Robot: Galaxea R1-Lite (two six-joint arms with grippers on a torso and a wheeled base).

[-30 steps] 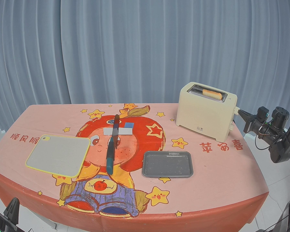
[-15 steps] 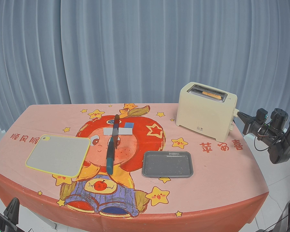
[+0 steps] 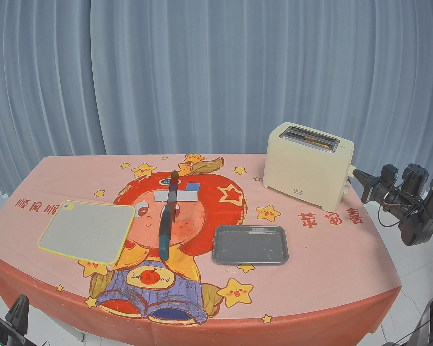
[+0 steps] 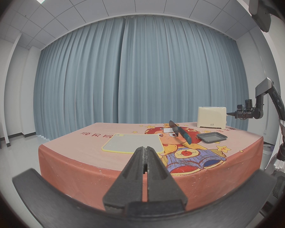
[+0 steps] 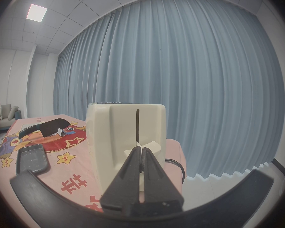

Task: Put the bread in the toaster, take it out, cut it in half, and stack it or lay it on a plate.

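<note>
The bread point(image 3: 317, 141) sits low inside one slot of the cream toaster point(image 3: 305, 169), with only its brown top edge showing. The right gripper point(image 5: 141, 151) is at the toaster's end side, its fingers pressed together and the tips right at the lever point(image 5: 153, 146), which stands low in its slit. The left gripper point(image 4: 145, 151) hangs below the near edge of the table point(image 3: 322, 284), also closed and holding nothing. On the table lie a cutting board point(image 3: 87, 231), a knife point(image 3: 167, 215) beside it, and a grey plate point(image 3: 250, 260) nearer the toaster.
</note>
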